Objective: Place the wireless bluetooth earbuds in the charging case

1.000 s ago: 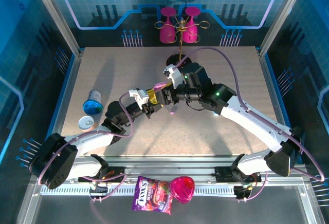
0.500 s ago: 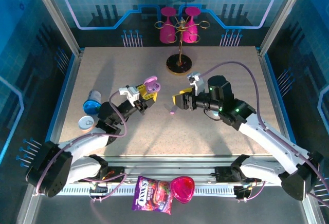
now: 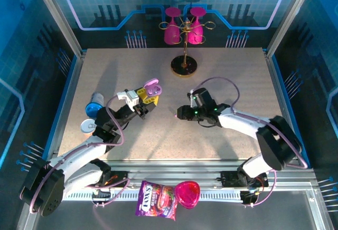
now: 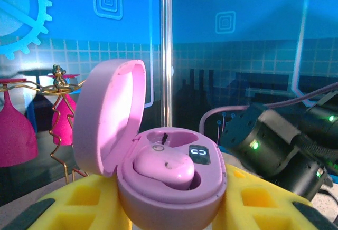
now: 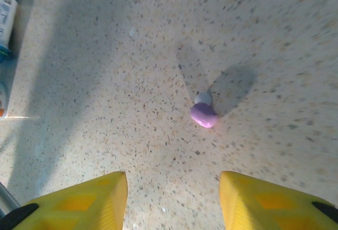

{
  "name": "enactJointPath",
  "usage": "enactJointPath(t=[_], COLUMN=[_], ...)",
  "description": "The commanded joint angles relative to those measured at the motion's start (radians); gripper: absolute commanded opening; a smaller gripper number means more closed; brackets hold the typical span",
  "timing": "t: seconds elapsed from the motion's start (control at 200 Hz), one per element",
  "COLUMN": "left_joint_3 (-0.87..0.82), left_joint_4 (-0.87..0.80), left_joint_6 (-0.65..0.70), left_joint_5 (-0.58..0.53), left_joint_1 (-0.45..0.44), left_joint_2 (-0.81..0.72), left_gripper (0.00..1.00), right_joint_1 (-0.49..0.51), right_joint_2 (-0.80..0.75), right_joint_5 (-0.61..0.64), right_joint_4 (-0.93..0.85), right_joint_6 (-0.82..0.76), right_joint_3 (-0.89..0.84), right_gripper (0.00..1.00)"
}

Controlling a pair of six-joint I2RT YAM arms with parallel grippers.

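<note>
1. Speckled beige worktop [image 3: 237, 82] sits inside blue panelled walls. Two pink goblets [image 3: 182, 21] stand at the 12 o'clock edge behind a gold stand [image 3: 185, 67] on a dark round base.
2. At the 9 o'clock side lies a blue-capped container [image 3: 95, 107], with a white round lid [image 3: 88, 126] just beside it at 7 o'clock.
3. The left claw [image 3: 149, 96] is pressed onto the charging case [image 4: 169, 188], its yellow fingers [image 4: 79, 203] pinching the lilac shell from both sides and holding it off the worktop.
4. The case lid [image 4: 108, 119] stands open and upright at 9 o'clock. A seated earbud [image 4: 163, 168] fills the near well; a small lit display [image 4: 199, 153] shows behind it.
5. From the left wrist, the right arm's dark body [image 4: 274, 145] is close beyond the case at 3 o'clock.
6. The loose earbud [image 5: 203, 115], lilac with a pale tip, lies on the worktop casting a shadow toward 1 o'clock.
7. The right claw [image 5: 171, 193] is low over the worktop with fingers spread, gripping nothing; the bud lies at 12 o'clock of the gap, with bare worktop between.
8. Off the worktop at 6 o'clock lie a candy bag [image 3: 156, 200] and a pink heart-shaped box [image 3: 187, 194].
</note>
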Motion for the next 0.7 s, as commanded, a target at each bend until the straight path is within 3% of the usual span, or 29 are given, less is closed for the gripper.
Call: enactJointPath(t=[0.0, 0.395, 0.695], left_joint_3=[0.005, 0.005, 0.008], left_joint_4=[0.005, 0.007, 0.006], left_joint_6=[0.019, 0.016, 0.019], left_joint_5=[0.008, 0.015, 0.014], left_joint_1=[0.003, 0.002, 0.002], left_joint_2=[-0.005, -0.002, 0.000], left_gripper=[0.27, 0.27, 0.27], right_joint_1=[0.036, 0.044, 0.005], right_joint_2=[0.080, 0.252, 0.259], right_joint_5=[-0.026, -0.007, 0.027], right_joint_4=[0.151, 0.251, 0.170], right_joint_6=[0.103, 0.168, 0.097], right_joint_3=[-0.002, 0.043, 0.108], right_gripper=[0.47, 0.46, 0.46])
